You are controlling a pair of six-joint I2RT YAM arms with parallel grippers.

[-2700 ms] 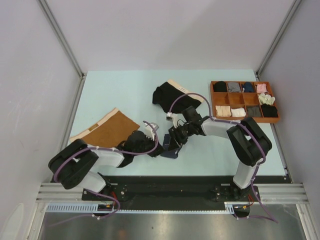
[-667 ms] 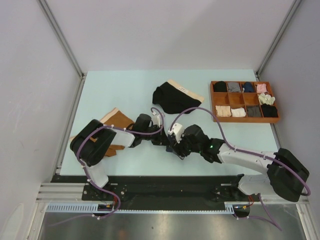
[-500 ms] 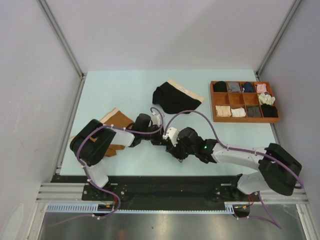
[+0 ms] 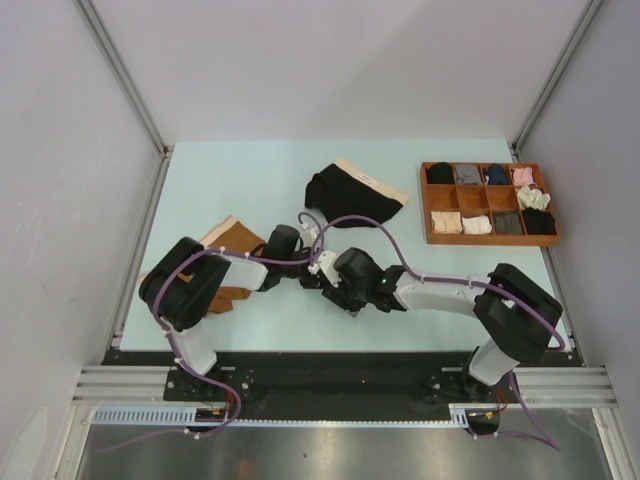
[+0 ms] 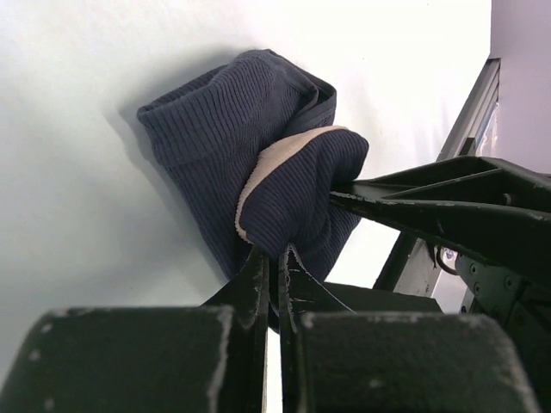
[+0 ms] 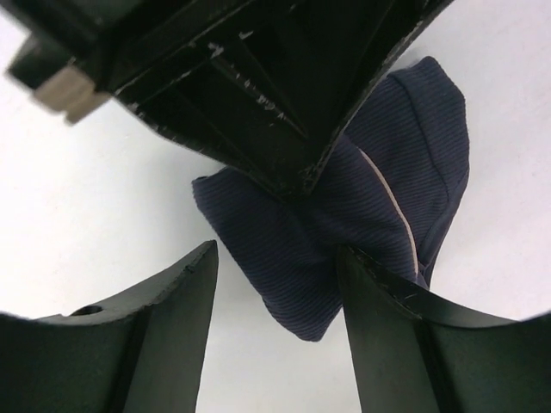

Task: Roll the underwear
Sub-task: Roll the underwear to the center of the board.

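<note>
Left end effector (image 5: 271, 258): fingers pressed together, pinching a fold of the navy briefs (image 5: 215, 138). Right end effector (image 6: 275, 284): jaws apart, straddling the bundle's end, gripping nothing. Navy briefs: bunched into a loose wad on the table (image 4: 230, 180), mid-front, beige waistband (image 5: 267, 163) showing; we judge the roll begun, not finished. Brown briefs (image 4: 235, 242): spread, left side, partly hidden by the left arm; unrolled. Black briefs (image 4: 352, 195): spread, beyond the arms; unrolled. One of three in hand, two waiting, by our count. Tray (image 4: 490, 240): right edge, compartments partly filled. Room: we note both end effectors crowded tip to tip, the near edge close behind; bare table opens toward the far left.
</note>
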